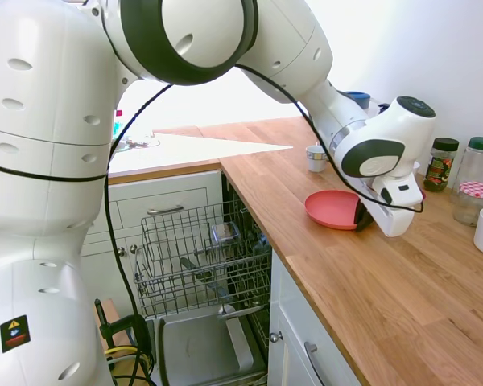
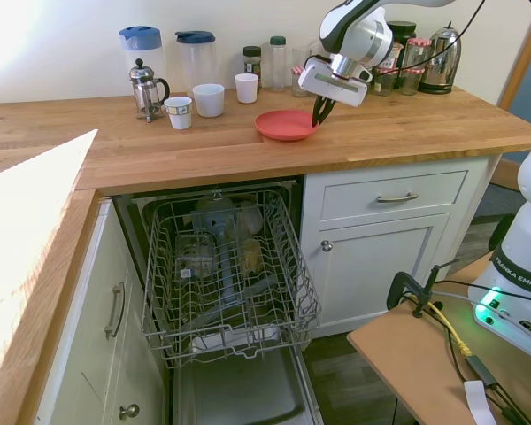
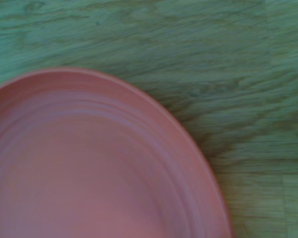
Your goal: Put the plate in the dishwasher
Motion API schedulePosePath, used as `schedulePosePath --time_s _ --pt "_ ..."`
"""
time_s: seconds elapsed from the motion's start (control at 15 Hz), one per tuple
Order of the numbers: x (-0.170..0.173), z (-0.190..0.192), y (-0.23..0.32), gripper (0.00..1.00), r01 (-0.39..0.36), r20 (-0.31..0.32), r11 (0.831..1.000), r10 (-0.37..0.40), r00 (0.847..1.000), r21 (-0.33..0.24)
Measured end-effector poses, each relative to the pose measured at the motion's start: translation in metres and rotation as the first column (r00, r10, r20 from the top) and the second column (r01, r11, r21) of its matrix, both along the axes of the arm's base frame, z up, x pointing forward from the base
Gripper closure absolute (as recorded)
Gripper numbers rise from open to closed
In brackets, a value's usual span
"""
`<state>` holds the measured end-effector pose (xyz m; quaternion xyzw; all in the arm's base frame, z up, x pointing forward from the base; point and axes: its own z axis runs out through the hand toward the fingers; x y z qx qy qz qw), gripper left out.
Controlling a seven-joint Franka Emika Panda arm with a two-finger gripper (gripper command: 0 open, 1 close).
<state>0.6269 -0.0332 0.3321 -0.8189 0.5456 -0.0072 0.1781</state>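
Observation:
The coral-red plate [image 2: 283, 125] lies on the wooden countertop [image 2: 159, 146], above and to the right of the dishwasher. My gripper [image 2: 319, 115] comes down at the plate's right rim, its dark fingers close together and pinching that rim. From the other side, the gripper [image 1: 362, 217] sits at the plate's [image 1: 330, 209] right edge. Up close, the wrist view shows the plate [image 3: 89, 168] blurred over the wood grain. The dishwasher [image 2: 226, 266] stands open, its grey wire rack [image 1: 197, 257] pulled out with a few items in it.
White mugs [image 2: 209, 99], a French press [image 2: 146, 88] and plastic jugs [image 2: 195, 57] stand behind the plate to the left. Jars [image 1: 476, 201] and a kettle [image 2: 441, 57] line the wall by the arm. White cabinets [image 2: 380, 248] flank the dishwasher.

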Motion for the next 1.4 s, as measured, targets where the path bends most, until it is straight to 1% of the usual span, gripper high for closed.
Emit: schedulePosePath --time_s 0.13,0.27,0.4,0.47,0.6,0.67,0.73,0.8,0.87,0.93,1.0,1.07,1.2,1.27,1.33,1.4 --pt "0.001 0.003 0.002 1.0 -0.005 0.006 1.0 0.005 1.0 0.001" --pt "0.001 0.015 0.004 1.0 -0.01 0.027 1.0 0.01 1.0 0.0" --pt "-0.003 0.044 0.005 1.0 -0.016 0.068 1.0 0.017 0.998 -0.007" --pt "-0.007 0.067 0.008 1.0 -0.03 0.095 0.999 0.033 0.995 -0.025" --pt "-0.022 0.127 0.029 1.0 -0.059 0.141 0.994 0.071 0.987 -0.088" --pt "-0.034 0.157 0.047 1.0 -0.072 0.156 0.989 0.092 0.983 -0.128" --pt "-0.044 0.18 0.069 1.0 -0.09 0.162 0.981 0.118 0.98 -0.175" --pt "-0.053 0.196 0.094 1.0 -0.106 0.158 0.967 0.145 0.977 -0.234" --pt "-0.06 0.203 0.122 1.0 -0.119 0.151 0.946 0.171 0.974 -0.301" --pt "-0.066 0.21 0.154 1.0 -0.137 0.144 0.918 0.203 0.968 -0.372" --pt "-0.075 0.217 0.189 1.0 -0.159 0.141 0.887 0.241 0.96 -0.433" --pt "-0.087 0.229 0.225 1.0 -0.184 0.138 0.854 0.283 0.949 -0.486" --pt "-0.123 0.261 0.298 1.0 -0.213 0.142 0.773 0.364 0.92 -0.598" --pt "-0.141 0.271 0.327 1.0 -0.215 0.139 0.726 0.394 0.909 -0.654" --pt "-0.157 0.27 0.354 1.0 -0.216 0.127 0.673 0.422 0.897 -0.707" --pt "-0.169 0.256 0.377 1.0 -0.221 0.106 0.617 0.448 0.888 -0.755"
